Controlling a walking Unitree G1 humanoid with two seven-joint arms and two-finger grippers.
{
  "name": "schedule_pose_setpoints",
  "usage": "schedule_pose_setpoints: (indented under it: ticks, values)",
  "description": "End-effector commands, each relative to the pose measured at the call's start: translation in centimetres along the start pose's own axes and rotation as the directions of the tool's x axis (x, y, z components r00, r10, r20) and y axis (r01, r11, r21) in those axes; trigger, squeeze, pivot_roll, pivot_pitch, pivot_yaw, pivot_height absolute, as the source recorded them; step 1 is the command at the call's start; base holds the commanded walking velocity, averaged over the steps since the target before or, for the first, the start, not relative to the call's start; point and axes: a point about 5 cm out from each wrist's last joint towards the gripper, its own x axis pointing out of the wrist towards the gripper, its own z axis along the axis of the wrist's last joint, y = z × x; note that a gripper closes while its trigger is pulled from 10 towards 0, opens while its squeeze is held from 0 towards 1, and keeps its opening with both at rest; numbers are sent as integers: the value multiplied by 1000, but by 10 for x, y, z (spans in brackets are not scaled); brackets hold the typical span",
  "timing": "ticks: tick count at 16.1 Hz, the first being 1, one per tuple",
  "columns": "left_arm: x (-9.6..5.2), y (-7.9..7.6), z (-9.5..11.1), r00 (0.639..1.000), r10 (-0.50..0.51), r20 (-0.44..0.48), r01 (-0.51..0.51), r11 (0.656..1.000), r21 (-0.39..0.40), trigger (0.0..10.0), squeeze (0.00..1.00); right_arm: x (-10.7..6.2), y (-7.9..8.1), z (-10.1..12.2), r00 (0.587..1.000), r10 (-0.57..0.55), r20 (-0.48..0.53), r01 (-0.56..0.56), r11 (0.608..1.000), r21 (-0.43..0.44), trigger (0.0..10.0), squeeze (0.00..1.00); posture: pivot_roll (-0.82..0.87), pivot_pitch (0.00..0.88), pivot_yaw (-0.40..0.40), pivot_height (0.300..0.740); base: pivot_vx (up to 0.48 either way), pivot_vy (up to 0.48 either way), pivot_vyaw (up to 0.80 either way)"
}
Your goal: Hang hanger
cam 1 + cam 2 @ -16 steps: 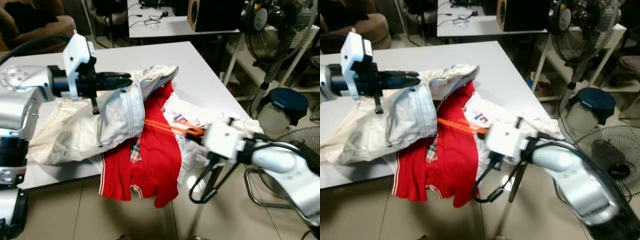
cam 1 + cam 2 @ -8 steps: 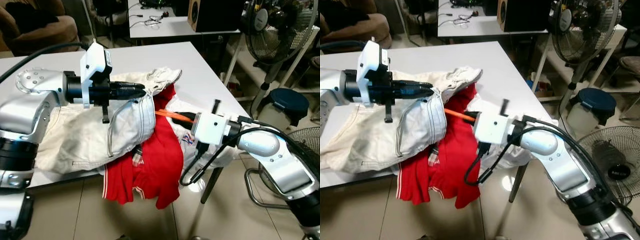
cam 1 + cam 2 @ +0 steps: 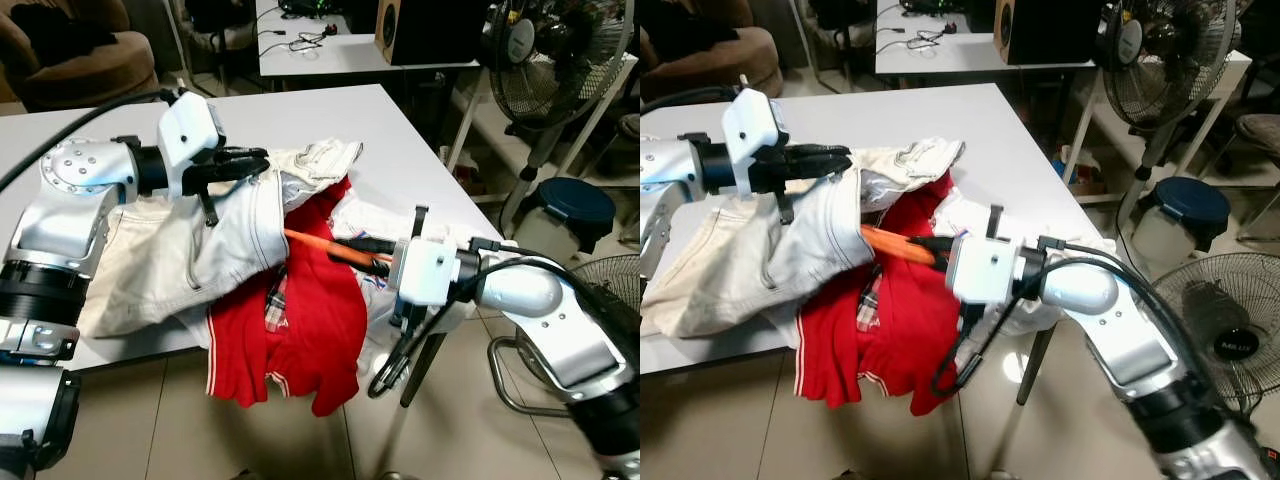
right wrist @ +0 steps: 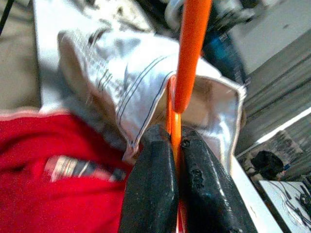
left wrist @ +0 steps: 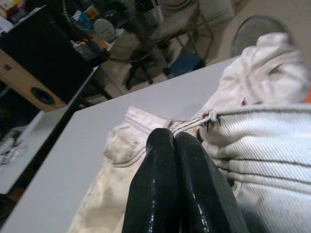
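The left arm reaches forward low over the table, its left gripper (image 3: 252, 160) level, fingers (image 5: 170, 184) pressed together. The right arm bends across the front, right gripper (image 4: 176, 160) apparently clamped tight, pointing toward the left one.

- White surface (image 3: 400, 140) in the foreground, edge overhanging a beige tiled floor (image 3: 130, 420).
- Second white desk (image 3: 330, 52) behind, strewn with cables (image 3: 300, 38), carrying a wooden speaker (image 3: 430, 28).
- Standing fan (image 3: 545, 60) to the right; stool (image 3: 575, 205) near its base.
- Another fan (image 3: 1230, 325) low on the floor.
- Brown armchair (image 3: 75, 45) at far left.
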Motion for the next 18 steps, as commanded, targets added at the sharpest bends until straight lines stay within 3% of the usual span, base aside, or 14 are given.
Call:
schedule_pose_setpoints:
  ticks: [1,2,3,7,10,14,17,18]
  values:
    - [2,4,3,1000,17,-7,-17,999,31,4118,0,0,-8,11,998,-20,62,21,1000,-19,10000,0,-201,0,13,740,0,0,0]
    - [4,5,1,1000,31,3,-31,999,31,10000,0,2,-12,13,996,-36,79,37,999,-9,10000,0,-200,0,14,740,0,0,0]
    - [6,4,-2,1000,26,1,-26,999,21,10000,1000,3,-16,12,994,-62,89,62,998,9,10000,0,-199,0,13,740,0,0,0]
    - [3,4,-12,999,-5,-44,5,1000,-13,10000,1000,5,-19,7,992,-93,87,88,994,57,10000,0,-192,0,14,740,0,0,0]
    - [-3,17,-11,998,45,-48,-45,999,-7,10000,1000,4,-21,2,992,-102,78,96,992,78,10000,0,-188,0,16,740,0,0,0]
    - [-14,28,-11,997,65,-37,-67,996,-59,10000,1000,3,-19,-1,992,-105,68,98,991,89,10000,0,-184,0,21,740,0,0,0]
    - [-28,52,2,981,195,-1,-194,976,-100,10000,1000,4,-20,-3,991,-119,66,112,988,103,10000,0,-177,0,15,740,0,0,0]
    - [-31,55,6,979,206,12,-203,973,-113,10000,812,4,-21,-4,991,-120,65,113,988,103,10000,0,-177,0,15,740,0,0,0]
